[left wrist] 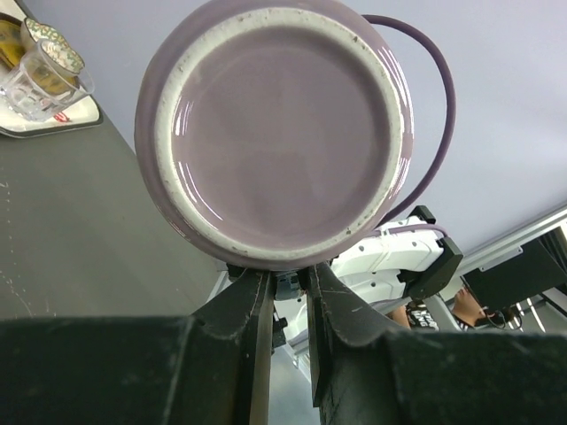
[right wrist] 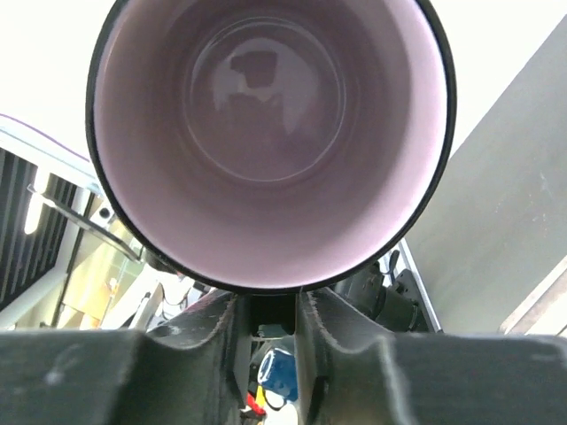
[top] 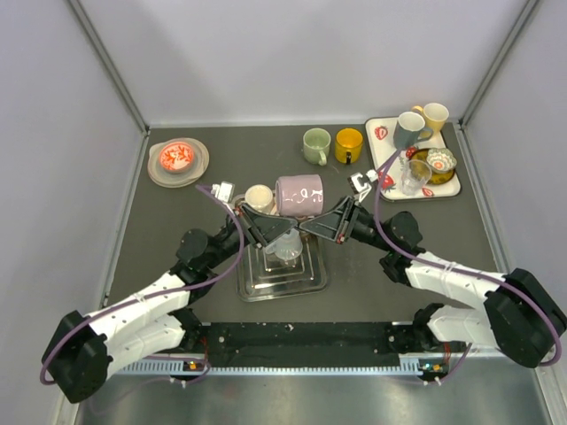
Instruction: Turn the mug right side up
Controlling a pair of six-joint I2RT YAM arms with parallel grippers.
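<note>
A lilac mug [top: 299, 193] lies on its side in the air above a metal tray [top: 266, 282], base to the left and mouth to the right. The left wrist view faces its round base [left wrist: 275, 133]. The right wrist view looks into its open mouth [right wrist: 266, 133]. My left gripper [top: 288, 227] sits under the base end, jaws nearly together [left wrist: 288, 276], tips hidden behind the base rim. My right gripper [top: 312, 225] sits under the mouth end, jaws narrowly closed [right wrist: 266, 305] on a dark piece under the rim, seemingly the handle.
A clear glass [top: 285, 248] stands on the metal tray below the mug. A beige cup [top: 260, 197] is just left of the mug. Green [top: 316, 146] and yellow [top: 348, 146] mugs stand behind. A white tray [top: 443, 188] with cups is far right, a plate [top: 177, 168] far left.
</note>
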